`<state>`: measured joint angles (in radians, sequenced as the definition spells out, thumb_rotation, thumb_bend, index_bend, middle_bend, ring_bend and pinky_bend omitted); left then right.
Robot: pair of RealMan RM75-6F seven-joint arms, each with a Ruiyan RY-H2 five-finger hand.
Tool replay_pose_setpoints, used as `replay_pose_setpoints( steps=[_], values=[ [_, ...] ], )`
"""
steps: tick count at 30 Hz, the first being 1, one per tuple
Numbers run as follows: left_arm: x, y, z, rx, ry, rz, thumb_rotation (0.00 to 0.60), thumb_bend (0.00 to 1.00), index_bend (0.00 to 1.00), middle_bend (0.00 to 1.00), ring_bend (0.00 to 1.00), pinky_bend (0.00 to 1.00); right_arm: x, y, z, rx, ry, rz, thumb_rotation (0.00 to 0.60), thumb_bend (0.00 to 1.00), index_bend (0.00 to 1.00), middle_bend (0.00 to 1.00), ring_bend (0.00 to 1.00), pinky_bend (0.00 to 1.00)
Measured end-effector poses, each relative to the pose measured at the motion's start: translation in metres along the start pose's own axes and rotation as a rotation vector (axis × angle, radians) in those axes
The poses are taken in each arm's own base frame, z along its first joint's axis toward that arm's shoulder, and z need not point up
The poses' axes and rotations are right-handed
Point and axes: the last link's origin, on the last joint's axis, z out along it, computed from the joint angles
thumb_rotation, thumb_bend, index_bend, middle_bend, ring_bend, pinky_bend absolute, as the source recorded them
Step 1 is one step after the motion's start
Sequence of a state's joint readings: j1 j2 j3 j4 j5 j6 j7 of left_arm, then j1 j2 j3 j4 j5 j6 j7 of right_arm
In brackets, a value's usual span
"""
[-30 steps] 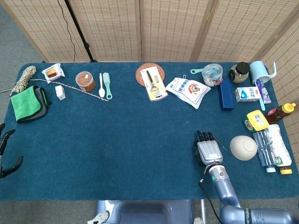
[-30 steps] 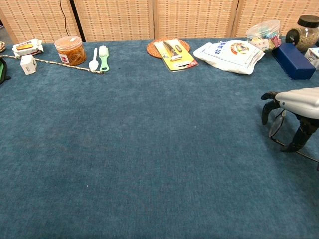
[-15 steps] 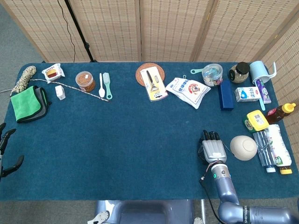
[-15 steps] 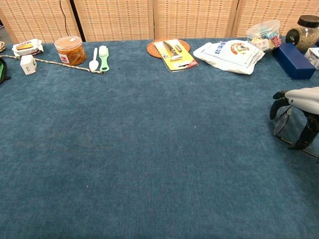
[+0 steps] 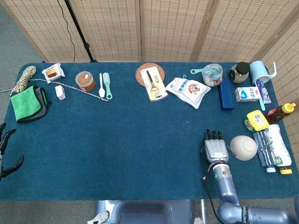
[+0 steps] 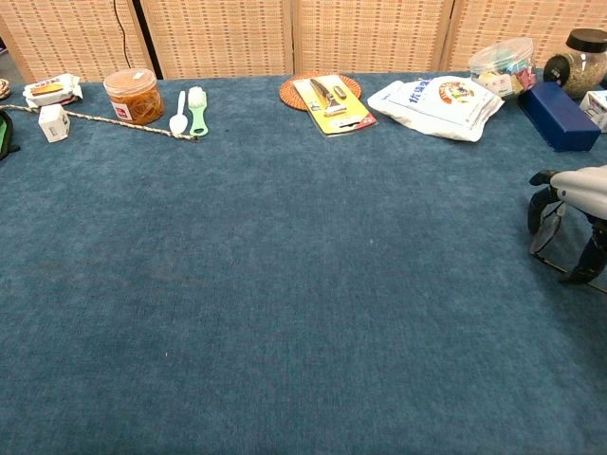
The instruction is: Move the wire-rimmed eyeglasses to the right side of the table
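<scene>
The wire-rimmed eyeglasses [image 6: 546,230] rest on the blue cloth near the right edge of the chest view. My right hand [image 6: 579,188] holds them, dark fingers curled down on either side of a lens. In the head view the same right hand [image 5: 215,149] lies palm down at the front right of the table, just left of a white bowl [image 5: 243,147], and it hides the glasses. My left hand [image 5: 6,154] sits at the table's front left edge, fingers apart and holding nothing.
Right of the bowl lie bottles [image 5: 273,147], a yellow-lidded item [image 5: 256,120] and a brown bottle [image 5: 281,112]. A blue box [image 5: 226,95], a snack bag [image 5: 188,88] and jars line the back. A green cloth [image 5: 28,103] lies far left.
My right hand has slid to the right across the table, carrying the eyeglasses closer to the white bowl. The left hand has stayed put.
</scene>
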<state>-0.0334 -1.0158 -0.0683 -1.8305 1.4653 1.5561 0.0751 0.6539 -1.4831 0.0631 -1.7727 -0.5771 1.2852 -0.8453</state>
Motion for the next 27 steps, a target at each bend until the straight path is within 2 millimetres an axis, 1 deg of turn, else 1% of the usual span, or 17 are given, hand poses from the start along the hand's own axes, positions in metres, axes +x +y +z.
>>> replay_pose_setpoints(
  steps=[3, 5, 17, 20, 23, 27],
  values=[
    [0.0, -0.001, -0.001, 0.002, 0.001, 0.0, 0.6, 0.29, 0.15, 0.0, 0.03, 0.02, 0.0, 0.001, 0.001, 0.006, 0.007, -0.011, 0.6, 0.33, 0.43, 0.0, 0.0, 0.0],
    [0.0, -0.001, -0.001, 0.004, 0.001, 0.0, 0.6, 0.29, 0.15, 0.0, 0.03, 0.02, 0.0, 0.001, 0.002, 0.012, 0.012, -0.015, 0.6, 0.34, 0.45, 0.01, 0.0, 0.0],
    [0.001, -0.004, -0.002, 0.012, 0.0, 0.001, 0.6, 0.29, 0.15, 0.0, 0.03, 0.02, 0.003, 0.0, 0.008, 0.079, 0.037, -0.033, 0.6, 0.34, 0.53, 0.06, 0.0, 0.0],
    [0.002, -0.005, -0.003, 0.017, 0.002, 0.003, 0.6, 0.29, 0.15, 0.0, 0.03, 0.02, 0.004, -0.002, 0.011, 0.099, 0.041, -0.034, 0.6, 0.34, 0.52, 0.06, 0.0, 0.0],
    [0.003, -0.006, -0.003, 0.018, 0.003, 0.005, 0.6, 0.29, 0.15, 0.0, 0.03, 0.02, 0.005, -0.006, 0.01, 0.112, 0.037, -0.029, 0.6, 0.34, 0.49, 0.06, 0.0, 0.0],
    [0.003, -0.005, -0.003, 0.016, 0.004, 0.002, 0.6, 0.29, 0.15, 0.0, 0.03, 0.02, 0.008, -0.011, 0.008, 0.129, 0.032, -0.029, 0.6, 0.35, 0.41, 0.03, 0.0, 0.0]
  ],
)
